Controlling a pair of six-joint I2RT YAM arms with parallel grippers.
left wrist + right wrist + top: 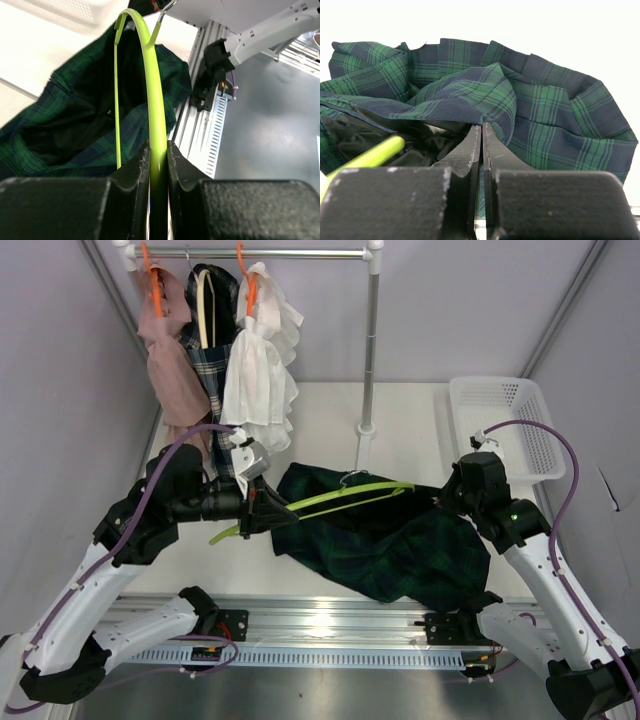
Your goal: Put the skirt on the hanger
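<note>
A dark green plaid skirt lies crumpled on the table between the two arms. A lime-green hanger stretches across its upper edge, metal hook pointing away from the left arm. My left gripper is shut on one end of the hanger, whose arm runs up between the jaws over the skirt. At the skirt's right side, my right gripper is shut on a fold of the skirt's edge, the fabric pinched at the fingertips. The hanger's other end hovers over the dark lining beside them.
A clothes rack at the back carries a pink garment, a plaid one and a white blouse. Its upright pole stands just behind the skirt. A white basket sits back right. A metal rail runs along the near edge.
</note>
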